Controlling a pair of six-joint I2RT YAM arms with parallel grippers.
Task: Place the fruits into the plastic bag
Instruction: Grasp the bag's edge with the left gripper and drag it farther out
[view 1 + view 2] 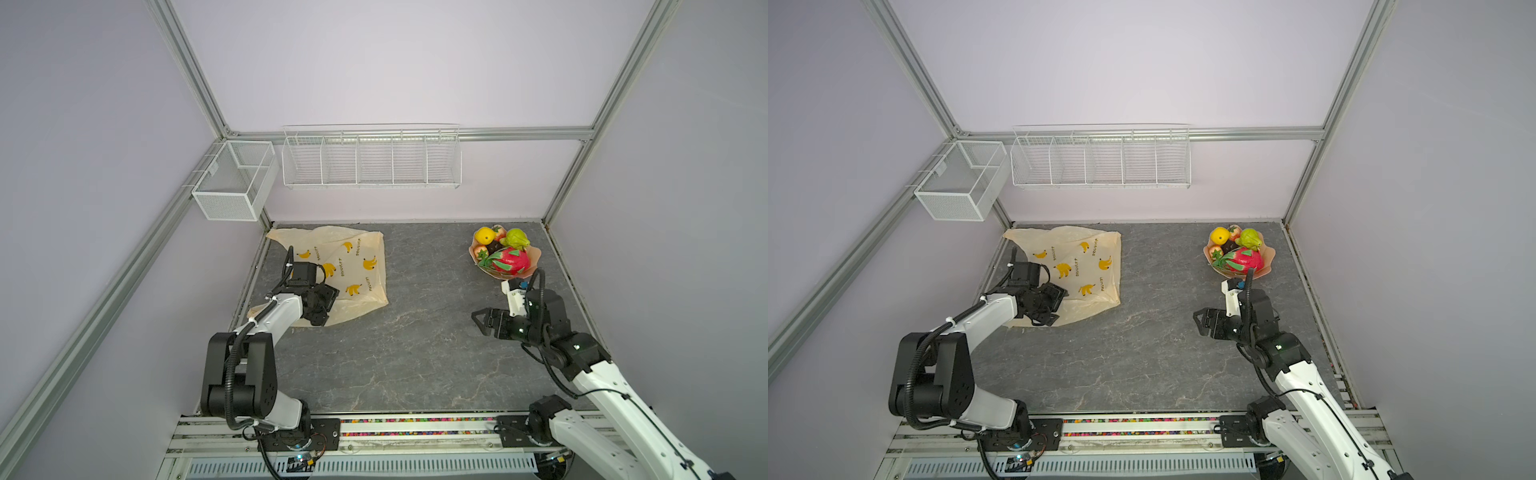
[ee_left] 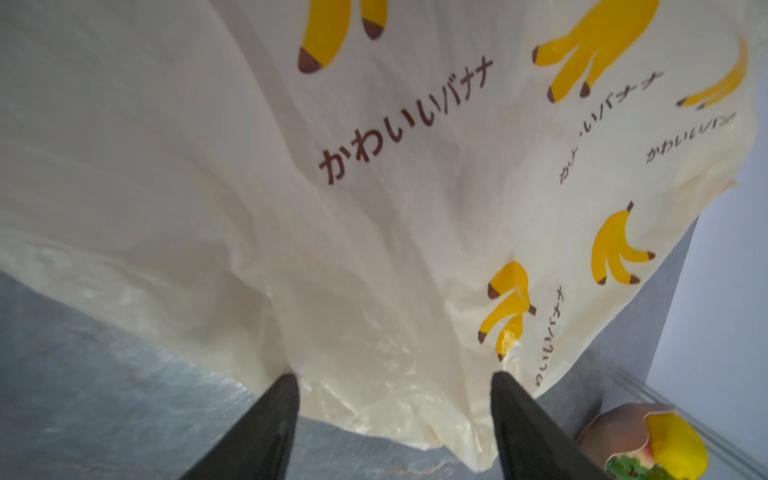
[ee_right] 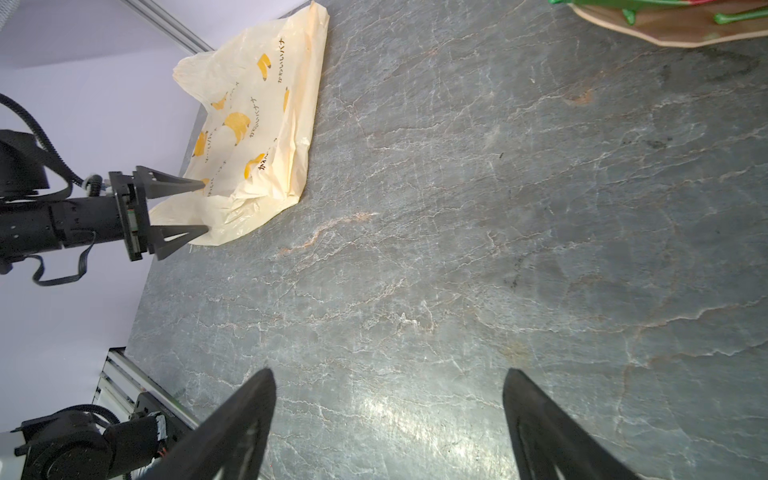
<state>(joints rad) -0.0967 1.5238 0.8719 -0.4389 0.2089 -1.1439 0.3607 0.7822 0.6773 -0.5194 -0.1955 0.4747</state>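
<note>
The plastic bag (image 1: 345, 266) (image 1: 1084, 266) lies flat at the table's back left, cream with yellow bananas. My left gripper (image 1: 330, 307) (image 2: 395, 378) is open and straddles the bag's crumpled near edge (image 3: 257, 124); the film lies between the fingertips (image 2: 291, 386) without being pinched. The fruits sit in a peach bowl (image 1: 535, 254) at the back right: the red dragon fruit (image 1: 513, 261), a yellow round one (image 1: 484, 235), a green lumpy one (image 1: 515, 239), a strawberry (image 1: 482, 252) and a dark ball (image 1: 494, 247). My right gripper (image 1: 478, 322) (image 3: 390, 374) hangs open over bare table, in front of the bowl.
A white wire rack (image 1: 372, 160) hangs on the back wall and a mesh basket (image 1: 232, 183) on the left wall. Metal frame posts border the grey stone table (image 1: 415, 332). The arms' mounting rail (image 1: 415, 428) runs along the front edge.
</note>
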